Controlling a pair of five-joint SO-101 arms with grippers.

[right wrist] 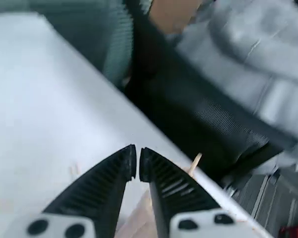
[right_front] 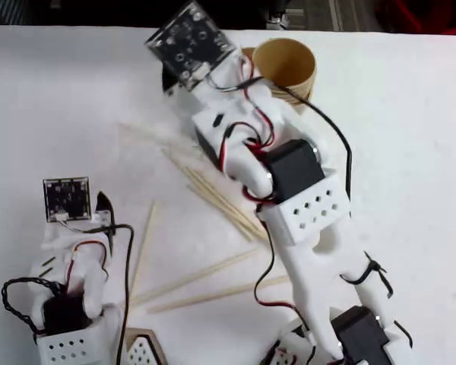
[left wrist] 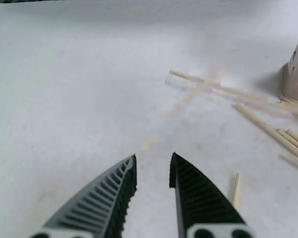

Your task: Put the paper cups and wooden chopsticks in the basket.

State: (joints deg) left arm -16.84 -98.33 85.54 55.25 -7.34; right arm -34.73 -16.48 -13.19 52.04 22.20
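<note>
Looking down from above, we've got the tan round paper cup [right_front: 285, 68] standing upright near the far edge of the white table [right_front: 410, 144], right beside the right arm, and the thin pale wooden chopsticks [right_front: 216, 196] lying loose across the middle. The left gripper [left wrist: 153, 166] hangs over bare table, fingers parted with nothing between them. The right gripper [right wrist: 137, 161] has its tips pretty much pinched together, empty as far as we can tell.
</note>
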